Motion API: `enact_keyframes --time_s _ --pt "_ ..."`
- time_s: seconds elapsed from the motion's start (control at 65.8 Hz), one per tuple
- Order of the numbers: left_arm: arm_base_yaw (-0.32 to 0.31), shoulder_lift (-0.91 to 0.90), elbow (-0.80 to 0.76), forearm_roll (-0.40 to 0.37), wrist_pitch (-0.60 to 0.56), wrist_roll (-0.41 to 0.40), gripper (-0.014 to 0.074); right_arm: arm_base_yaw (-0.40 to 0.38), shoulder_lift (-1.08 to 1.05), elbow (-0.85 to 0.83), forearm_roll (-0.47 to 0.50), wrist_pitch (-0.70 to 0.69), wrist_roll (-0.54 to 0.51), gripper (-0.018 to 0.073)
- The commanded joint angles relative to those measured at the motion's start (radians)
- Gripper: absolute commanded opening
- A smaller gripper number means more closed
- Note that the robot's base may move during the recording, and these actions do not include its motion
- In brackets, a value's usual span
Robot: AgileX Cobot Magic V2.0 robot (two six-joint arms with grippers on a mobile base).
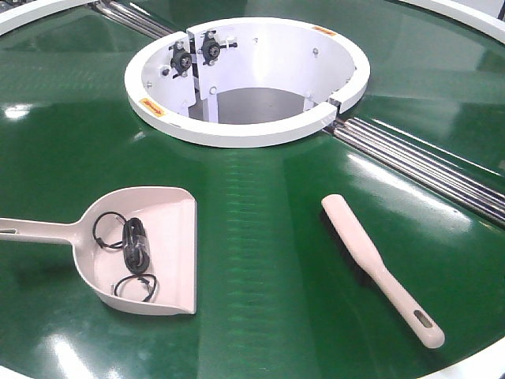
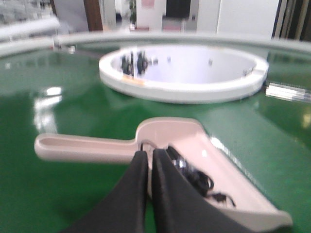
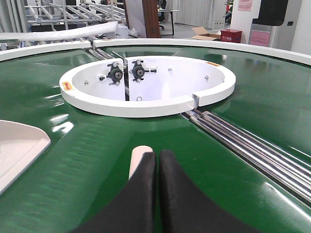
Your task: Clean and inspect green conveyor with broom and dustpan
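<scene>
Both grippers have their black fingers pressed together with nothing between them. From its wrist camera the left gripper (image 2: 149, 154) hangs over the dustpan (image 1: 162, 249), which lies flat on the green conveyor (image 1: 260, 205) with its handle pointing left and dark wire loops (image 1: 130, 253) in its scoop. From the right wrist view, the right gripper (image 3: 156, 156) hovers above the broom (image 1: 379, 267), lying to the right of the dustpan and well apart from it. Beyond sits the white ring (image 1: 245, 130), with metal rollers (image 1: 426, 166) to its right.

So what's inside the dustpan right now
The dustpan holds a small tangle of black debris: thin wire-like loops and a darker lump near the middle. Whether any fine dust lies beneath that tangle cannot be seen, since the tangle covers it.
</scene>
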Motion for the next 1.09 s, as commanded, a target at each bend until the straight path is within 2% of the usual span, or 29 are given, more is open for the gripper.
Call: enact_keyframes --time_s 0.0,0.182,0.41,0.608,1.078 --pt "0.004 -0.062 0.013 -0.008 -0.047 -0.008 -0.0007 -0.006 0.011 -0.026 -0.002 -0.071 -0.007 -0.0008" --pt "0.004 -0.082 0.013 -0.007 -0.035 -0.004 -0.0006 -0.006 0.011 -0.026 -0.002 -0.073 -0.007 -0.0008" --pt "0.011 -0.082 0.013 0.043 -0.024 0.019 -0.0006 -0.006 0.011 -0.026 -0.002 -0.072 -0.007 -0.0008" --pt "0.050 -0.082 0.013 0.043 -0.024 0.018 -0.0006 -0.006 0.011 -0.026 -0.002 -0.072 -0.007 -0.0008" --pt "0.050 -0.081 0.012 0.043 -0.021 0.018 -0.0006 -0.006 0.011 -0.026 -0.002 -0.072 -0.007 -0.0008"
